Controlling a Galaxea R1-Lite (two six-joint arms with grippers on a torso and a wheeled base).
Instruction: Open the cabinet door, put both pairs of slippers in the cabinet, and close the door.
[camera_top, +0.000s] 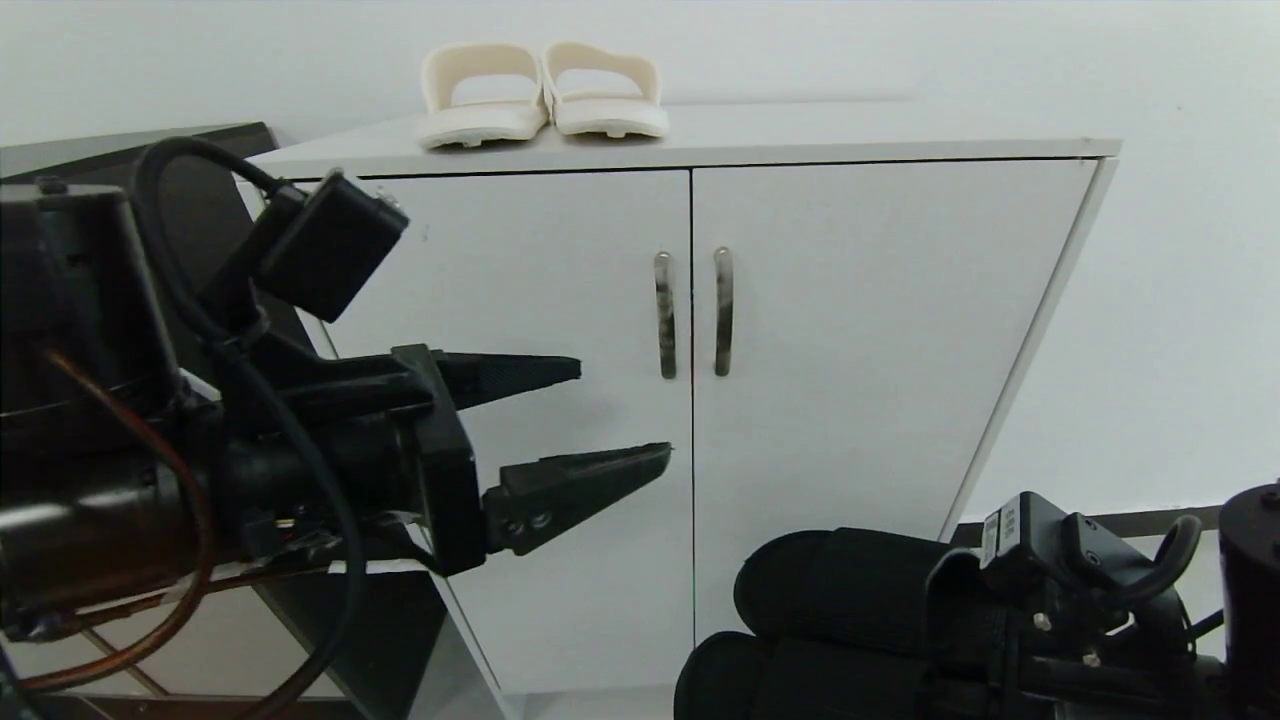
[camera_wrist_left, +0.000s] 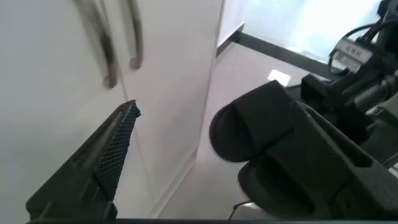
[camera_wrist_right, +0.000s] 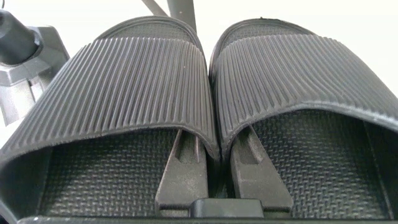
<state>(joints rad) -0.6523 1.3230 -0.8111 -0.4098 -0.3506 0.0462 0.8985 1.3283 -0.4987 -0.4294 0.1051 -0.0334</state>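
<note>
a: left gripper (camera_top: 624, 410)?
b: we log it spread, facing the shut cabinet (camera_top: 880, 330) (near its handles (camera_top: 664, 315)).
a: right gripper (camera_wrist_right: 217, 171)?
b: pinching the black slippers (camera_top: 830, 610) low by the cabinet; cream slippers (camera_top: 545, 95) on top.

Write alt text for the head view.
A closed white cabinet fills the view, with a pair of cream slippers on its top. The open left gripper hovers in front of the left door, near its handle. A pair of black slippers shows low on the right.
</note>
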